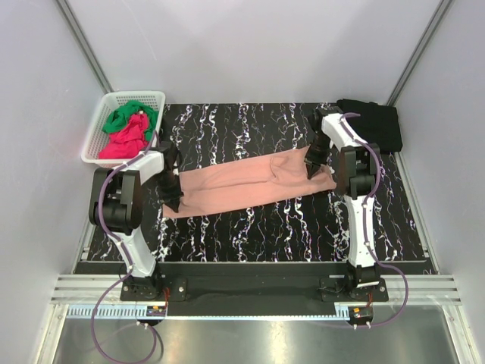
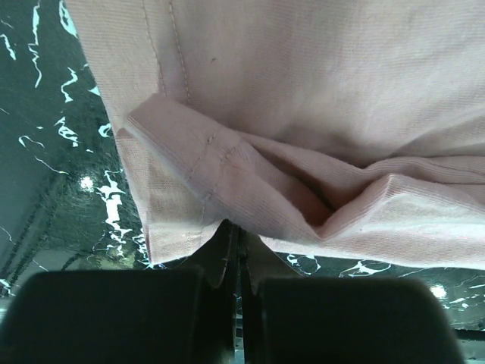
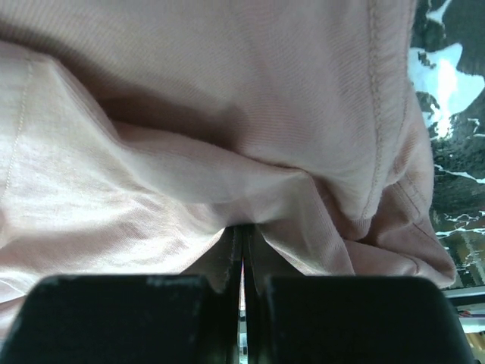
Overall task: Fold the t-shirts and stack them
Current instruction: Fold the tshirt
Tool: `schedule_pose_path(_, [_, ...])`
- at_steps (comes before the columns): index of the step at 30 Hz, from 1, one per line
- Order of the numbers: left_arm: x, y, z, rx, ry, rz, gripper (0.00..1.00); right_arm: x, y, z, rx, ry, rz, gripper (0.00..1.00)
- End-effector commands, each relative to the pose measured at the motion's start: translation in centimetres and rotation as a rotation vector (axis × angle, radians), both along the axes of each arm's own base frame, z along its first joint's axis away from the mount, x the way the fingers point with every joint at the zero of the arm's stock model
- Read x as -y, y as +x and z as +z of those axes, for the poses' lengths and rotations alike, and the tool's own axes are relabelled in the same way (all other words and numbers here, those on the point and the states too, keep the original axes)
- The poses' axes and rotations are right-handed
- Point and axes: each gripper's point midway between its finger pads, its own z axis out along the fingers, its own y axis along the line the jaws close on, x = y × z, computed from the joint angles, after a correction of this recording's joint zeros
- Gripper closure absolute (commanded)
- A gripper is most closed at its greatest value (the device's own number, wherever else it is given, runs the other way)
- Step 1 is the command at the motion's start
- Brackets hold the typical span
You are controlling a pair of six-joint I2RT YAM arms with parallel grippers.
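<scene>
A salmon-pink t-shirt [image 1: 242,182] lies folded into a long band across the black marbled table [image 1: 250,227], stretched between my two grippers. At the band's left end my left gripper [image 1: 173,200] is shut on the cloth. The left wrist view shows its jaws [image 2: 235,227] pinched on a hemmed corner of the pink t-shirt [image 2: 303,91]. My right gripper [image 1: 314,170] is shut on the right end. In the right wrist view its jaws [image 3: 244,229] are closed on bunched folds of the pink t-shirt [image 3: 189,91]. The chest print is hidden.
A white basket [image 1: 98,140] at the back left corner holds a green t-shirt [image 1: 125,116] and a magenta-red t-shirt [image 1: 125,142]. A folded black t-shirt [image 1: 375,123] lies at the table's back right. Grey walls enclose the table on three sides.
</scene>
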Motion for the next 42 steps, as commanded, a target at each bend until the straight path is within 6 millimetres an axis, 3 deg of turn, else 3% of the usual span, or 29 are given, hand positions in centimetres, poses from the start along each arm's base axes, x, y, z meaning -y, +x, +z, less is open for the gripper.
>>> schedule_pose_path(1, [0.7, -0.3, -0.2, -0.005, -0.030, 0.005, 1.00, 0.1, 1.7, -0.5, 0.030, 0.009, 0.002, 1.00])
schedule_pose_path(12, [2.1, -1.4, -0.8, -0.036, -0.035, -0.019, 1.00, -0.4, 3.8, -0.6, 0.044, 0.022, 0.018, 1.00])
schedule_pose_path(18, [4.7, -2.4, -0.5, -0.038, -0.068, -0.047, 1.00, -1.0, 4.4, -0.5, 0.052, 0.059, 0.022, 1.00])
schedule_pose_path(24, [7.7, -4.6, -0.6, -0.065, -0.088, -0.113, 1.00, -1.7, 5.1, -0.1, 0.072, 0.098, 0.005, 1.00])
schedule_pose_path(42, [12.9, -9.4, 0.0, -0.066, -0.129, -0.226, 1.00, -1.6, 6.8, 0.6, 0.121, 0.157, -0.010, 1.00])
